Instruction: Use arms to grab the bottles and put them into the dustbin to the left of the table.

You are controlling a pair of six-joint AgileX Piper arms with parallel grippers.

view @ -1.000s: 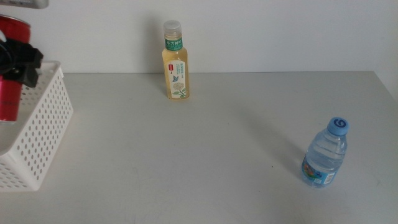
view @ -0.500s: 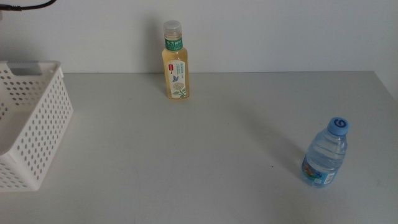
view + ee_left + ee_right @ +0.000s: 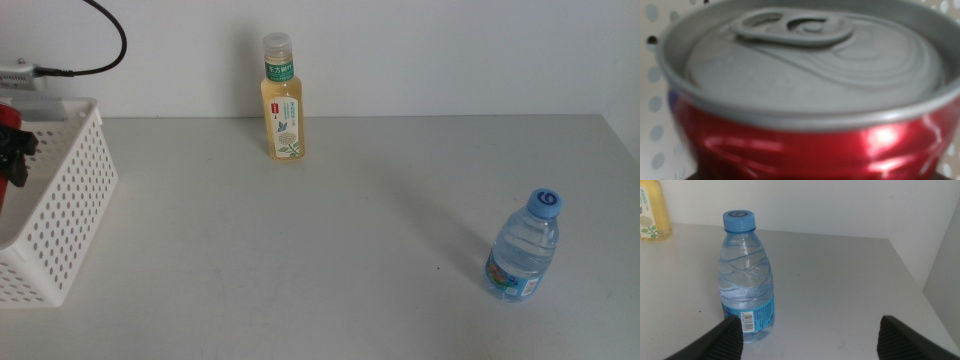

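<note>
1. Left gripper (image 3: 14, 158) sits at the far left edge of the middle view, over the white dustbin (image 3: 70, 200); only a dark bit of it shows.
2. Red soda can (image 3: 805, 100) fills the left wrist view, silver top and pull tab up, perforated dustbin wall behind it. The jaws themselves aren't visible, so can't tell if they clamp it.
3. A sliver of red shows by the left gripper in the middle view.
4. Right gripper (image 3: 807, 337) has jaws spread wide apart, holding nothing, low over the table (image 3: 330, 240).
5. Water bottle (image 3: 746, 277) with blue cap stands upright near the right gripper, closer to one jaw, not touching.
6. Tea bottle (image 3: 282, 100) stands upright at the table's back edge, well apart from the water bottle.
</note>
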